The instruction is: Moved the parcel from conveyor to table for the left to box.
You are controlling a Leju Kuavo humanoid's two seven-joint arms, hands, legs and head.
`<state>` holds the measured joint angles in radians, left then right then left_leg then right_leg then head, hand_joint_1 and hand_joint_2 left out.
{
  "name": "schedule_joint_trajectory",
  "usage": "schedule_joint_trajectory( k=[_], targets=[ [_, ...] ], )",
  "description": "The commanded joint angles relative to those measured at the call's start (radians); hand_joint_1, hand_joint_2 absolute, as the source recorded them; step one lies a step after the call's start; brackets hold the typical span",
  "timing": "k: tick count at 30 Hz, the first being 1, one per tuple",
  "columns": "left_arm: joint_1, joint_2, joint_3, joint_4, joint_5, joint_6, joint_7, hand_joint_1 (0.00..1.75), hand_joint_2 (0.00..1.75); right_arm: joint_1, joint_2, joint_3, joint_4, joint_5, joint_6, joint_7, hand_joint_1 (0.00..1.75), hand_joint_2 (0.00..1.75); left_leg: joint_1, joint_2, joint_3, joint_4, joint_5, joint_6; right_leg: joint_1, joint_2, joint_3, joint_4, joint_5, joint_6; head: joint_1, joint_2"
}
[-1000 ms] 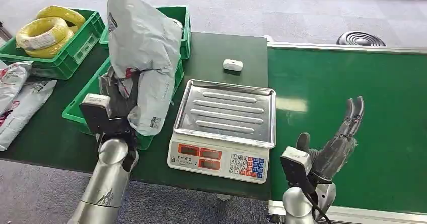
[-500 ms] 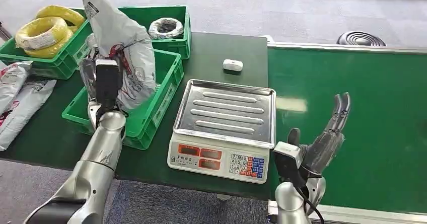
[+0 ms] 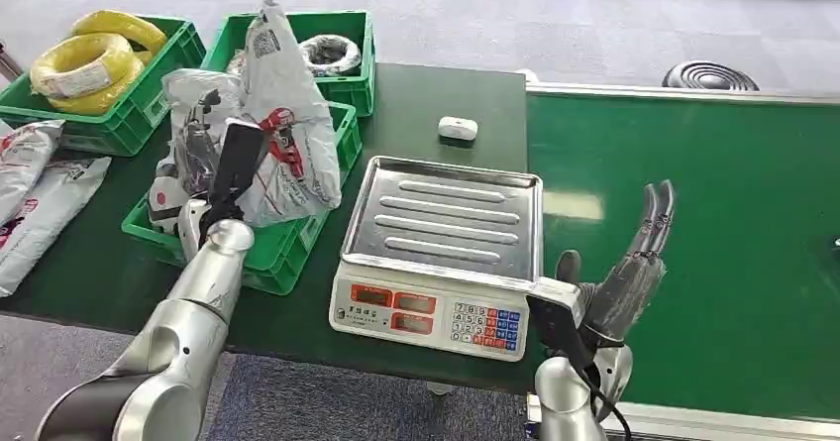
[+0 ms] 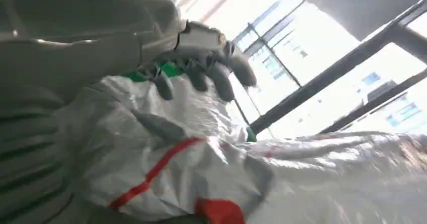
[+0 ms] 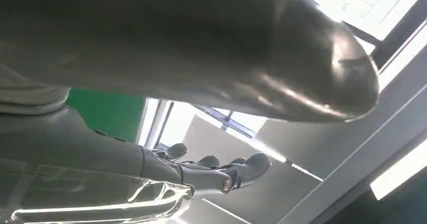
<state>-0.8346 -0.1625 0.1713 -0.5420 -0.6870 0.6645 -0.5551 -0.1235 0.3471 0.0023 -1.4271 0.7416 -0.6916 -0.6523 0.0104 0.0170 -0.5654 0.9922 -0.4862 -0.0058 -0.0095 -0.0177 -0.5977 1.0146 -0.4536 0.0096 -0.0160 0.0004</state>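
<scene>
The parcel (image 3: 292,139) is a crumpled grey plastic mailer with red markings. It lies slumped in the near green crate (image 3: 267,263) on the dark table. My left hand (image 3: 213,178) grips the parcel's left side from above the crate. In the left wrist view its fingers (image 4: 201,75) curl over the parcel (image 4: 201,168). My right hand (image 3: 634,268) is raised at the conveyor's near edge, beside the scale, with fingers extended upward and nothing in it. The right wrist view shows its fingers (image 5: 221,171) apart against the ceiling.
A steel-topped scale (image 3: 446,233) stands at the table's front right, with a small white object (image 3: 458,128) behind it. A crate with yellow coils (image 3: 94,64) and another crate (image 3: 327,50) sit at the back. More mailers (image 3: 40,193) lie at far left. The green conveyor (image 3: 713,223) runs right.
My left arm has reached forward and lowered the parcel from upright above the crate down into it. My right hand has drifted slightly left, staying open.
</scene>
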Motion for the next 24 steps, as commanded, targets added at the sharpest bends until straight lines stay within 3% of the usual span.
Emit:
schedule_joint_trajectory(
  k=[1, 6, 16, 18, 24],
  targets=[
    [-0.041, -0.004, 0.044, 0.142, 0.032, -0.011, -0.021, 0.00, 0.00, -0.032, -0.008, -0.006, 0.062, -0.005, -0.007, 0.000, 0.00, 0.00, 0.000, -0.001, 0.002, -0.001, 0.000, 0.001, 0.000, 0.002, 0.002, -0.002, 0.001, 0.000, 0.000, 0.000],
    [-0.041, -0.004, 0.044, 0.142, 0.032, -0.011, -0.021, 0.00, 0.00, -0.032, -0.008, -0.006, 0.062, -0.005, -0.007, 0.000, 0.00, 0.00, 0.000, -0.001, 0.001, 0.000, 0.000, 0.000, 0.000, 0.001, 0.001, -0.001, 0.000, 0.000, 0.000, 0.000],
    [-0.054, -0.026, 0.013, 0.006, 0.234, -0.080, -0.143, 0.00, 0.00, -0.040, 0.001, -0.039, 0.066, 0.011, -0.007, -0.005, 0.00, 0.00, 0.001, -0.001, -0.001, 0.001, 0.000, 0.000, 0.001, 0.000, -0.001, 0.000, 0.000, 0.000, 0.000, 0.000],
    [-0.011, -0.039, -0.026, -0.134, 0.318, -0.121, -0.143, 0.00, 0.00, -0.038, 0.001, -0.050, 0.067, 0.016, -0.007, -0.007, 0.00, 0.00, 0.001, -0.003, 0.000, 0.000, 0.000, 0.001, 0.001, 0.000, 0.001, -0.001, 0.001, 0.000, 0.000, 0.000],
    [0.277, -0.042, -0.256, -0.756, 0.586, -0.253, -0.143, 0.00, 0.00, -0.035, 0.002, -0.129, 0.021, 0.096, -0.007, -0.006, 0.00, 0.00, 0.000, 0.001, 0.001, -0.001, 0.000, 0.000, 0.000, 0.002, 0.000, -0.002, 0.001, 0.000, 0.000, 0.000]
  ],
)
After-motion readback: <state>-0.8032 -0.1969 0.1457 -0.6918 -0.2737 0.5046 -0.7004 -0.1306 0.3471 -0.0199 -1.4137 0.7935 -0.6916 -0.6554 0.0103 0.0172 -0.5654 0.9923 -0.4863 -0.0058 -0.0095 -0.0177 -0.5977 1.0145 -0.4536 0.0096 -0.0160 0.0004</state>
